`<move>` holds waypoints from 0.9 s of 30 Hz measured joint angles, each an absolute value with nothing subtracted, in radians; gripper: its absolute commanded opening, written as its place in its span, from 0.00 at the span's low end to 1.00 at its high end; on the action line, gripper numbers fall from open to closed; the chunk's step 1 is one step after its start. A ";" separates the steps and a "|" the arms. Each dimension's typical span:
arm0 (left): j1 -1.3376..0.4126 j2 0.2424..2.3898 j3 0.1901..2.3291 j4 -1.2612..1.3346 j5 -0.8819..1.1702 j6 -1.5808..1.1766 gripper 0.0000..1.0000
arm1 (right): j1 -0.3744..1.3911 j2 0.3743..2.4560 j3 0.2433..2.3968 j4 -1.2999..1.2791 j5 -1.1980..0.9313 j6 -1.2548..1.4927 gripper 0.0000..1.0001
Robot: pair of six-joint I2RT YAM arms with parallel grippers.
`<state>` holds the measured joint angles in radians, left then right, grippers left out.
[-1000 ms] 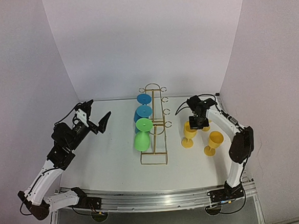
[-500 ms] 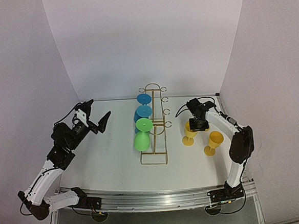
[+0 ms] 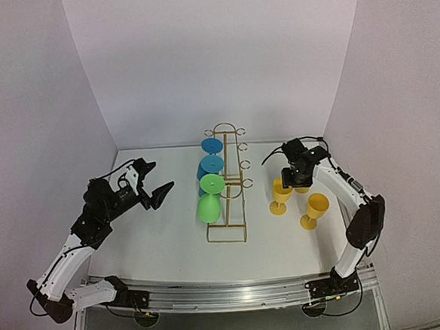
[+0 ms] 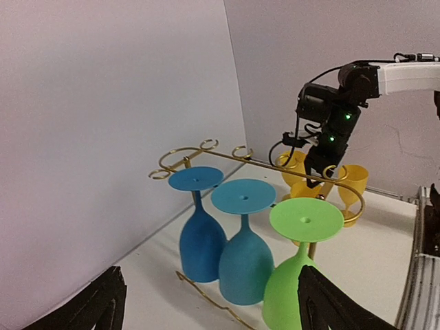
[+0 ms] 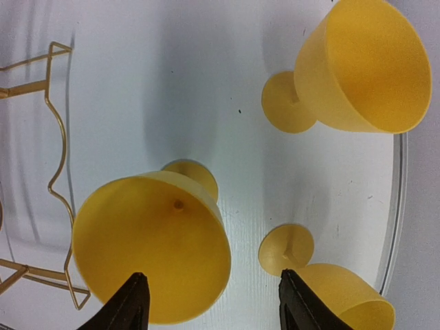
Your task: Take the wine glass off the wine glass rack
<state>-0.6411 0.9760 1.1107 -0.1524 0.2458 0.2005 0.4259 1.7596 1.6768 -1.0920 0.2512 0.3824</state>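
Left fingers: spread wide, nothing between them. The left gripper hangs in the air, its mouth facing 3 o'clock in the top view.
Right fingers: also wide apart, gripping nothing. The right gripper is poised above one of three yellow glasses standing upright on the table.
Rack: mid-table between the arms, long axis running 12 to 6 o'clock.
Glasses on it: blue glass, teal glass, green glass. They hang in a row along the rack's 9 o'clock side, feet up, bowls down, with green at the 6 o'clock end.
Bearing: from the left gripper the row lies at 3 o'clock, near but apart, green closest.
Nearer arm: left, by my reckoning. The right arm has the rack's frame between it and the row.
Next move, likely: the left gripper closes on the green stem. I cannot tell which way the foot slides free.
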 measured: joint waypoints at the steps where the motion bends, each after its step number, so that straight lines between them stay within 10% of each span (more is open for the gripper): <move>1: -0.641 0.991 1.127 -0.183 0.265 0.171 0.80 | 0.426 1.749 1.684 -1.093 0.251 0.381 0.64; 7: -0.640 1.092 1.240 -0.309 0.378 -0.049 0.78 | 0.426 1.700 1.756 -1.107 0.244 0.378 0.81; 18: -0.558 1.296 1.395 -0.336 0.569 -0.638 0.84 | 0.426 1.671 1.818 -1.141 0.159 0.469 0.80; 27: -0.579 1.389 1.431 -0.369 0.651 -0.815 0.61 | 0.426 1.624 1.817 -1.146 0.126 0.512 0.78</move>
<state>-0.5794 1.3886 1.4308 -0.3686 0.6511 -0.8148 0.4259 1.6239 1.8171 -1.1461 0.1261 0.5120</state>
